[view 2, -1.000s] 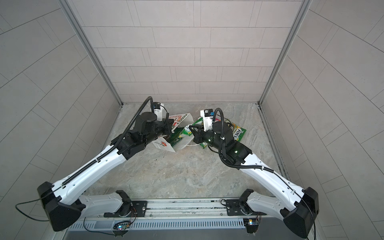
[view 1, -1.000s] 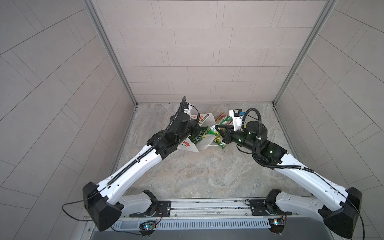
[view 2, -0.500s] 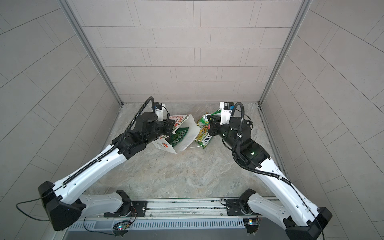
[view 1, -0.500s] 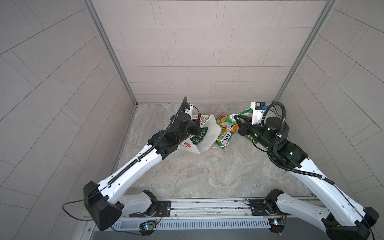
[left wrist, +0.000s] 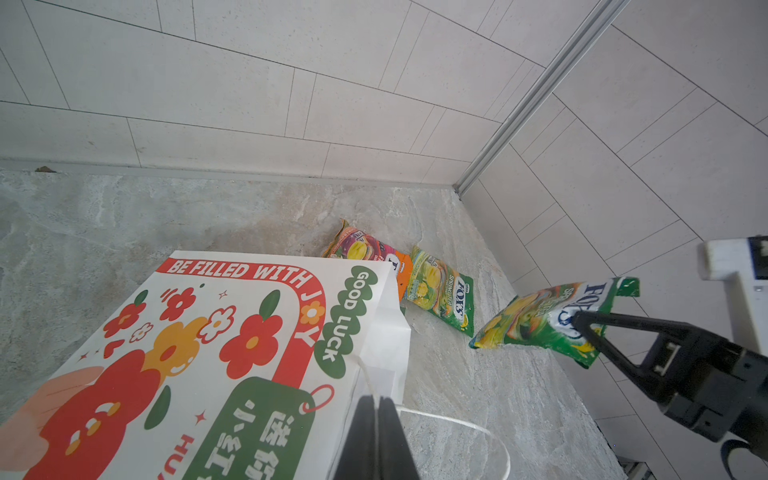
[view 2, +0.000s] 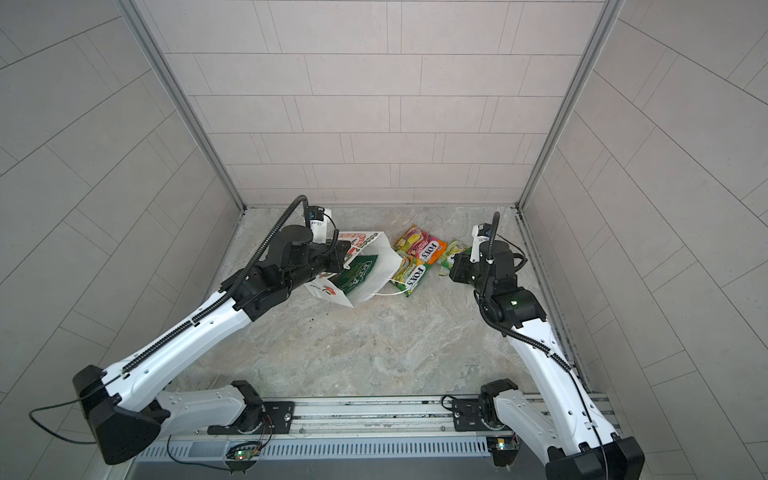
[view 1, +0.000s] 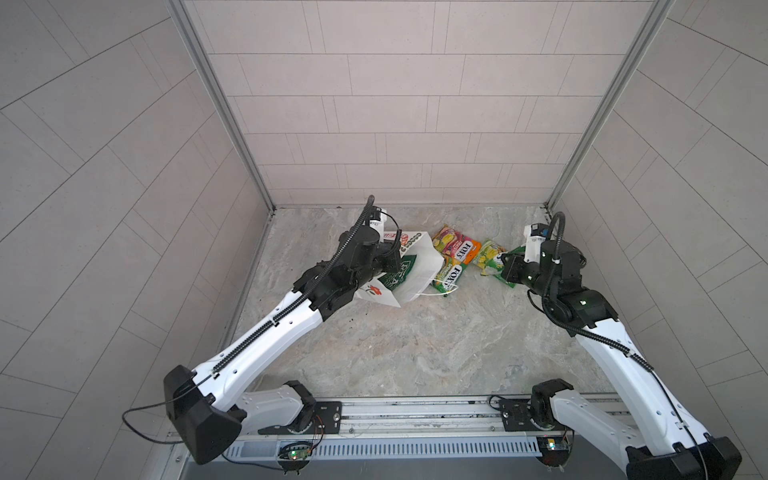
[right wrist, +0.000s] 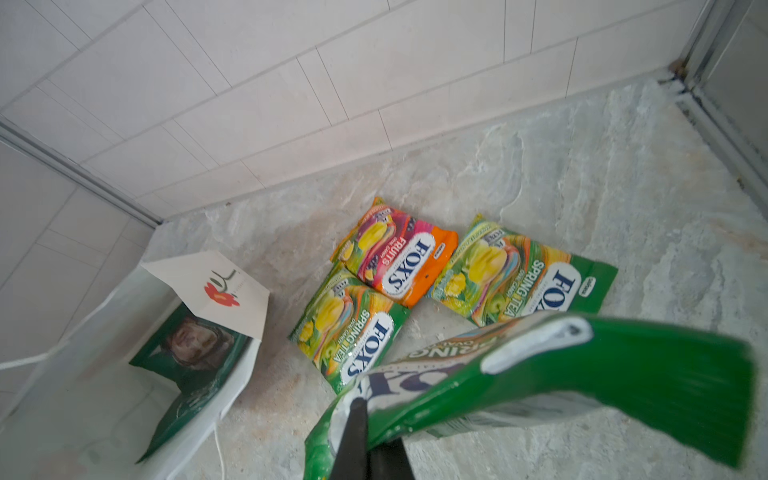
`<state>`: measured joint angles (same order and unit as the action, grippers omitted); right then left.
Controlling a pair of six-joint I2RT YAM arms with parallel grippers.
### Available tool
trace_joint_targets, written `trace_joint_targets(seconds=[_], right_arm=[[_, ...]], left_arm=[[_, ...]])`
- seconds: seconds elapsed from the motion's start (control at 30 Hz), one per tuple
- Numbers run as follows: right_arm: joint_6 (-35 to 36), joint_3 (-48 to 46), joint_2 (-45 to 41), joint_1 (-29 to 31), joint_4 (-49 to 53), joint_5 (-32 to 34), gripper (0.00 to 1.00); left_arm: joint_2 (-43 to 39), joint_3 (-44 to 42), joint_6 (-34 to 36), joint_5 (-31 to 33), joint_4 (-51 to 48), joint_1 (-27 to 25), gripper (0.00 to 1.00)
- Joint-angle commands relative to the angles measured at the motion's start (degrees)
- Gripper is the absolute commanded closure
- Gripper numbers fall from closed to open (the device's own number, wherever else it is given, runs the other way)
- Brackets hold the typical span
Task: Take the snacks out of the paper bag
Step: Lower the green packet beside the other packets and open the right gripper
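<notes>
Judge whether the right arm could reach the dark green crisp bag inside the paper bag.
Probably not yet: the right gripper is shut on a green FOX'S pouch. Otherwise the way looks free: the mouth of the paper bag faces it, with the crisp bag showing inside.

Free floor (view 1: 415, 353) nearside; pouches (view 1: 459, 249) beside bag (view 1: 419, 266)

Paper bag (left wrist: 208, 332): matt white paper, printed, creased.
REAL crisp bag (right wrist: 187, 345) inside paper bag: glossy dark green film.
FOX'S Fruits pouch (right wrist: 399, 257) beside paper bag: glossy plastic film.
Raised FOX'S Spring Tea pouch (right wrist: 582, 365), farthest from paper bag: same gloss, crinkled.
Tabletop (right wrist: 582, 187): stone-look, matt, veined.
</notes>
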<state>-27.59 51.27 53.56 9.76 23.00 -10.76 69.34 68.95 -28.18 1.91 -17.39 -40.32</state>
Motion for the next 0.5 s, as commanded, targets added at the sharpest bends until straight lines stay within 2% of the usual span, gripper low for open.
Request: trace_joint_targets(seconds=[0.0,0.27,0.47], right_arm=[[2.10,-1.75,0.93,-0.83,-1.46,-4.66,1.00],[1.23,-6.65,8.62,-1.24,-12.04,-16.87,1.00],[1.10,-9.15,12.86,-1.52,-18.15,-18.85,1.00]], left_arm=[[-1.74,-1.12,1.02,-0.06,0.61,-0.29,1.00],[-2.07,-1.48,0.85,-0.51,0.95,-0.29,1.00],[-2.28,-1.54,1.03,-0.17,0.95,-0.29,1.00]])
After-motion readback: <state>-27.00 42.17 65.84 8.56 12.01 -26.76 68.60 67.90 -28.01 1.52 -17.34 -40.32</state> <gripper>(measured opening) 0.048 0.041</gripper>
